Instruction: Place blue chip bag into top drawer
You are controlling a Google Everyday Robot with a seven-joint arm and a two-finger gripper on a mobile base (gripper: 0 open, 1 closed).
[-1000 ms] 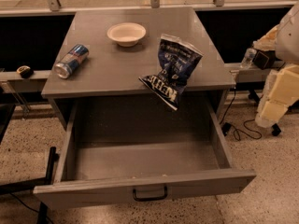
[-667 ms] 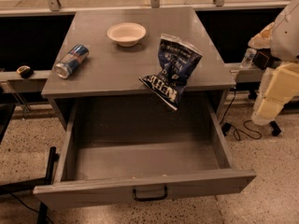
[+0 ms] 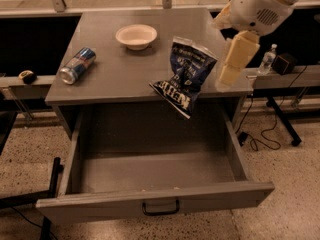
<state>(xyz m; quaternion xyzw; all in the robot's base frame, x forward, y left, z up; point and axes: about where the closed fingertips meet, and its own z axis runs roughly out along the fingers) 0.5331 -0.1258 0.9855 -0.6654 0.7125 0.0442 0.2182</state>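
The blue chip bag (image 3: 185,76) is a crinkled navy foil bag with white lettering. It lies on the front right of the grey table top, with its lower corner hanging over the open top drawer (image 3: 150,204). The drawer is pulled far out, its inside is bare, and a small black handle (image 3: 160,207) sits at the centre of its front panel. My gripper (image 3: 232,64) hangs from the white arm at the upper right. It points down over the table's right edge, just right of the bag and apart from it.
A white bowl (image 3: 136,35) sits at the back middle of the table top (image 3: 110,84). A blue-and-silver drink can (image 3: 77,65) lies on its side at the left. A water bottle (image 3: 267,59) and a black box (image 3: 285,63) stand on the right ledge. Cables (image 3: 260,139) lie on the floor.
My arm has swung in from the right edge of the view towards the table, and the gripper is now close beside the bag. The bag, can, bowl and drawer have not moved.
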